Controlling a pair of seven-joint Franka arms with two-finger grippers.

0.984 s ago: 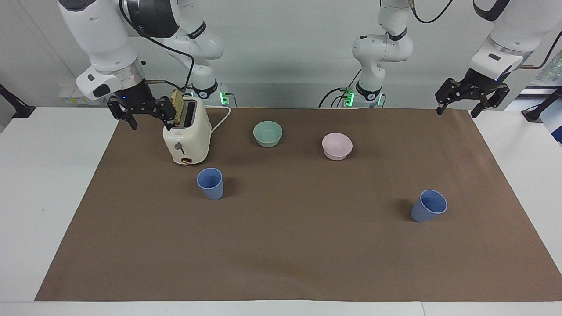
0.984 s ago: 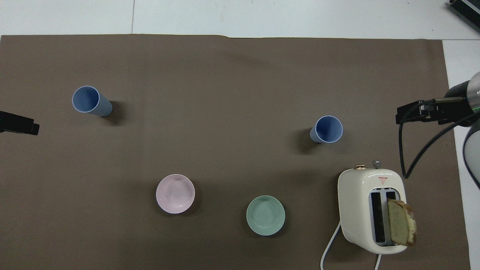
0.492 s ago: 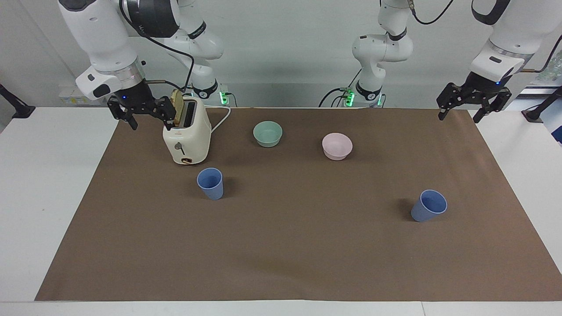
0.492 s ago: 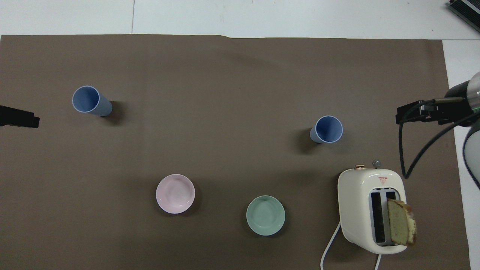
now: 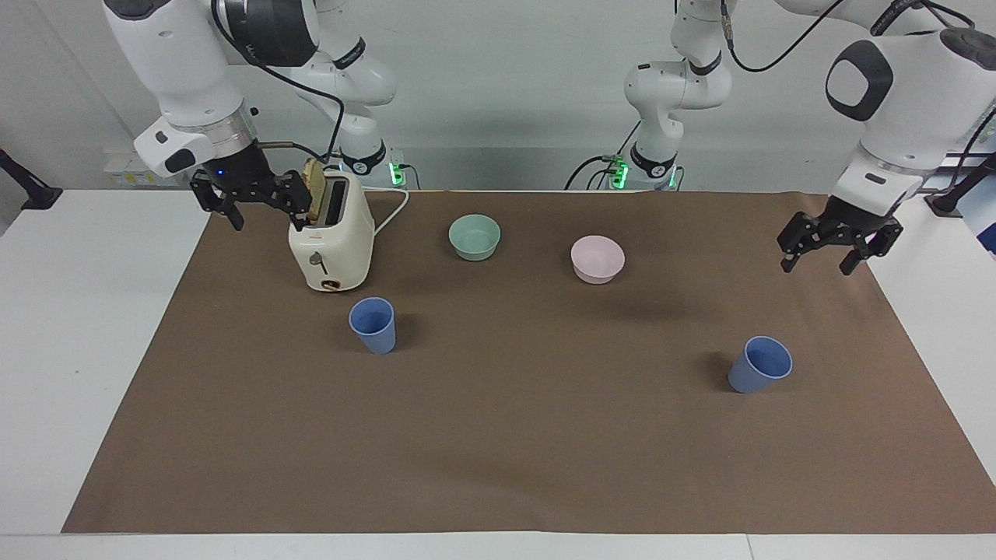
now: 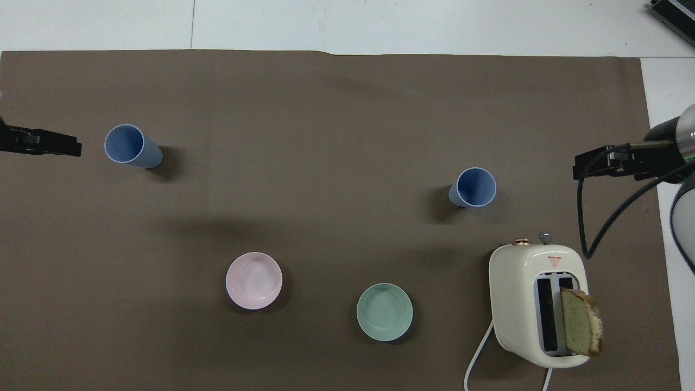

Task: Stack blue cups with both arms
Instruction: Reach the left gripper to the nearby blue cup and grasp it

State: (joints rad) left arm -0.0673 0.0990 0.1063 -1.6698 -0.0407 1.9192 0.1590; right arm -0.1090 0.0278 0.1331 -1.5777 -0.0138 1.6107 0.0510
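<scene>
Two blue cups stand upright and apart on the brown mat (image 5: 545,443). One cup (image 5: 373,324) stands by the toaster, toward the right arm's end; it also shows in the overhead view (image 6: 474,187). The other cup (image 5: 760,364) stands toward the left arm's end and shows in the overhead view (image 6: 132,145). My left gripper (image 5: 826,261) is open and empty, up in the air over the mat's edge, apart from that cup; the overhead view shows it (image 6: 51,145) beside the cup. My right gripper (image 5: 250,204) is open and empty beside the toaster, waiting; it also shows in the overhead view (image 6: 611,163).
A cream toaster (image 5: 331,241) with a bread slice (image 6: 581,328) in one slot stands near the right arm. A pale green bowl (image 5: 475,236) and a pale pink bowl (image 5: 597,258) sit nearer to the robots than the cups.
My left gripper has come down and away from the robots, from the mat's corner toward the cup at its end. The right arm and all objects have not moved.
</scene>
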